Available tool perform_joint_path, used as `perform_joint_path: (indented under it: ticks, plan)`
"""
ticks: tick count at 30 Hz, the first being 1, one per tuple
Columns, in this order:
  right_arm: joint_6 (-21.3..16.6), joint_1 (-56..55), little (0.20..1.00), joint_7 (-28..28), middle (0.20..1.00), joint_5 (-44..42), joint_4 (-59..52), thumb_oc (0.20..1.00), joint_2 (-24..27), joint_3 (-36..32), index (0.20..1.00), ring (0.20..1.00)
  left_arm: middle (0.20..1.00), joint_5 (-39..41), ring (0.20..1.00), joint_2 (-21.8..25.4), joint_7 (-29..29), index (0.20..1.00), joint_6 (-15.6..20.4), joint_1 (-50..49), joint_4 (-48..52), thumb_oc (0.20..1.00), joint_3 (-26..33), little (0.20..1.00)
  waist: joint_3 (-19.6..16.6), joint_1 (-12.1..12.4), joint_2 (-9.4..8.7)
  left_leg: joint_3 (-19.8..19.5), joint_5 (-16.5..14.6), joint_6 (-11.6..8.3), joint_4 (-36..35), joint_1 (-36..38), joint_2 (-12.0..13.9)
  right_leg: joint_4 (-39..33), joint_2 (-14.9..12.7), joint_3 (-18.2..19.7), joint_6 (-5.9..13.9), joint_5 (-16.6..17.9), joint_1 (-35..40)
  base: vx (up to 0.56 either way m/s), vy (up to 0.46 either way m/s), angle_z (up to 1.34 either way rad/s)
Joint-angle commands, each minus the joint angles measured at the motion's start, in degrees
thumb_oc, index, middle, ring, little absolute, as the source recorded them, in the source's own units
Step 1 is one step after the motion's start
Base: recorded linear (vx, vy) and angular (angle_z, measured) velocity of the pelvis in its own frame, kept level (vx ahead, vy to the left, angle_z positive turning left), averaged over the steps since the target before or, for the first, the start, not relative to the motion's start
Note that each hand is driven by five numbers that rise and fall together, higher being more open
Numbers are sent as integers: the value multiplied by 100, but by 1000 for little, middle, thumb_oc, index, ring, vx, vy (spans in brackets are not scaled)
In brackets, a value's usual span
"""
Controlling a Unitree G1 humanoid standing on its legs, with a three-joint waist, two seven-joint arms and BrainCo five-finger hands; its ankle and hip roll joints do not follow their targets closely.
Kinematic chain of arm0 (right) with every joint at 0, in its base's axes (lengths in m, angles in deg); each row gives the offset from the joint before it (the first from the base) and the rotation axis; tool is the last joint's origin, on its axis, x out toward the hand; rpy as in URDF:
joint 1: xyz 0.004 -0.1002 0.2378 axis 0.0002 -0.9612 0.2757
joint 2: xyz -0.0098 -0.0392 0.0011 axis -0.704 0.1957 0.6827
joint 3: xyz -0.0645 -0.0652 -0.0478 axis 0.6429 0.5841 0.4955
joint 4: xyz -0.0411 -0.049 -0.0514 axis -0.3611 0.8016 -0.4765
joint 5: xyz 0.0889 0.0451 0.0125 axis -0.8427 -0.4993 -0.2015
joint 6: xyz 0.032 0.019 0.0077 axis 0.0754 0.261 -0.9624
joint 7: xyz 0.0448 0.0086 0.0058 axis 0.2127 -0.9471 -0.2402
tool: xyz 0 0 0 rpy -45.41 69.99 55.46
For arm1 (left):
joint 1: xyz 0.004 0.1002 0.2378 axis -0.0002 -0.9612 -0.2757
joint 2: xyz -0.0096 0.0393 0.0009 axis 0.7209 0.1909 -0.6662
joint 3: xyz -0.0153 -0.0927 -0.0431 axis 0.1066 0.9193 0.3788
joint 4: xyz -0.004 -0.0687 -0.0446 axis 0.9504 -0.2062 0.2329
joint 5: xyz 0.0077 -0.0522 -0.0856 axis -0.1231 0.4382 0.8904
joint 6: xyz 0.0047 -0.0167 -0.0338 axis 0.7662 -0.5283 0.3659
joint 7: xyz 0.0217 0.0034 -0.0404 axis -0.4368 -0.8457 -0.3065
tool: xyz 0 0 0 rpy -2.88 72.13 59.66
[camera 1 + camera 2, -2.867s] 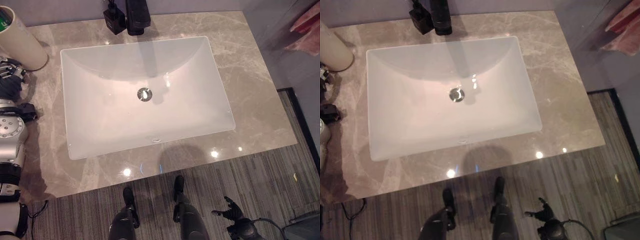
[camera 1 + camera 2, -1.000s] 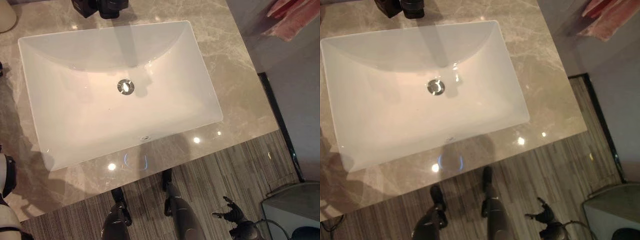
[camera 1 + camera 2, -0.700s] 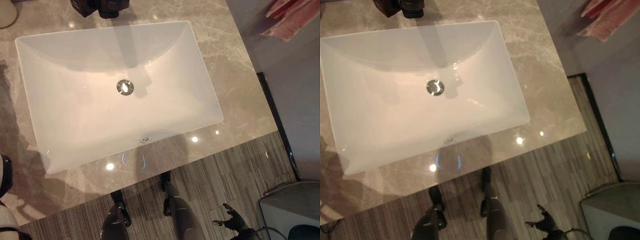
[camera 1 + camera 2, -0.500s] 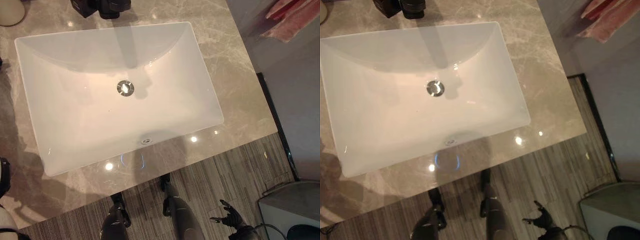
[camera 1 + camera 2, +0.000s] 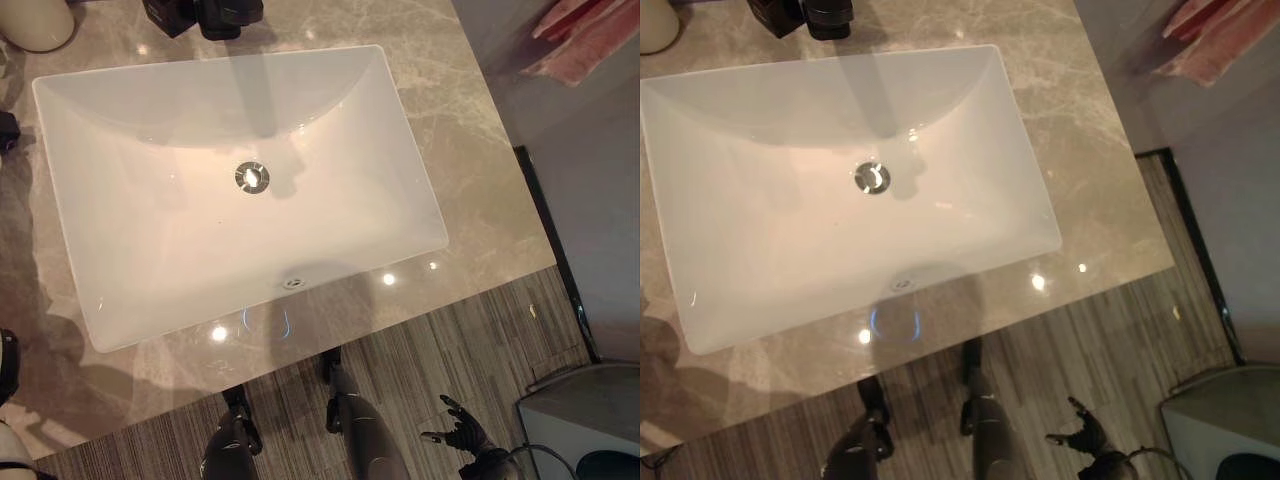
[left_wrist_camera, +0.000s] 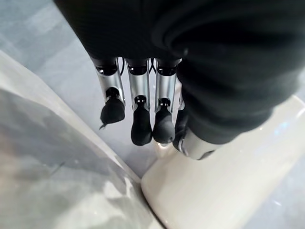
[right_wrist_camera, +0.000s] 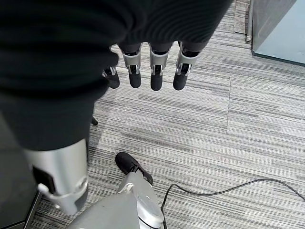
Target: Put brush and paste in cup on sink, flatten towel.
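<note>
A white rectangular sink (image 5: 60,140) is seen set into a marble counter (image 5: 470,180), with a dark tap (image 5: 215,15) at twelve o'clock of the basin and a drain (image 5: 252,177) near its middle. The cream cup (image 5: 38,22) is found at about eleven o'clock from the drain, on the counter's far corner. A pink towel (image 5: 590,35) is seen at about two o'clock, off the counter and hanging in folds rather than flat. Brush and paste cannot be made out anywhere, so it cannot be told whether they are already in the cup.

The left hand (image 6: 143,119) is held just beside the cup, its fingers (image 6: 141,125) curled nearly shut, nothing gripped. The right hand (image 7: 152,71) is held low over the striped floor, at about five o'clock from the drain, fingers loosely spread and empty.

The cup step is judged to be finished or nearly so, and the towel step not yet to have begun. For the next move, the left hand is likely to be moved toward the basin, and the towel later taken by an edge and smoothed out.
</note>
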Motion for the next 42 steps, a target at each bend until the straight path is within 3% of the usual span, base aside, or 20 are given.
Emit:
perform_joint_path:
  ticks: [1,25,35,42]
  plan:
    - [-92,196,1000,17,1000,89,1,1000,540,-157,1000,1000,200,-227,200,-261,73,200,113,-271,-68,200,-179,200,161,11,201,-478,233,-67,-113,20,-102,-63,-255,-163,724,193,920,0,0,0]
    - [-89,95,1000,-33,1000,-7,-68,1000,480,-87,1000,1000,200,-114,200,-599,70,200,-69,549,-939,200,-427,200,192,-179,51,-160,262,-96,-51,5,1,-85,-255,-10,724,455,656,1,-2,-3]
    - [-126,113,1000,-24,1000,-58,-123,1000,470,-44,1000,1000,200,-48,200,-662,56,200,-23,730,-1025,200,-540,200,200,-243,51,-150,213,-88,26,-105,-1,-94,-247,-26,724,481,597,2,0,-1]
    - [-131,56,1000,19,1000,-11,26,1000,324,45,1000,1000,200,-284,200,-757,-144,200,-207,624,-1324,200,-386,200,145,-193,42,-193,239,-112,-6,-83,62,-87,-227,-86,724,340,649,11,-4,-8]
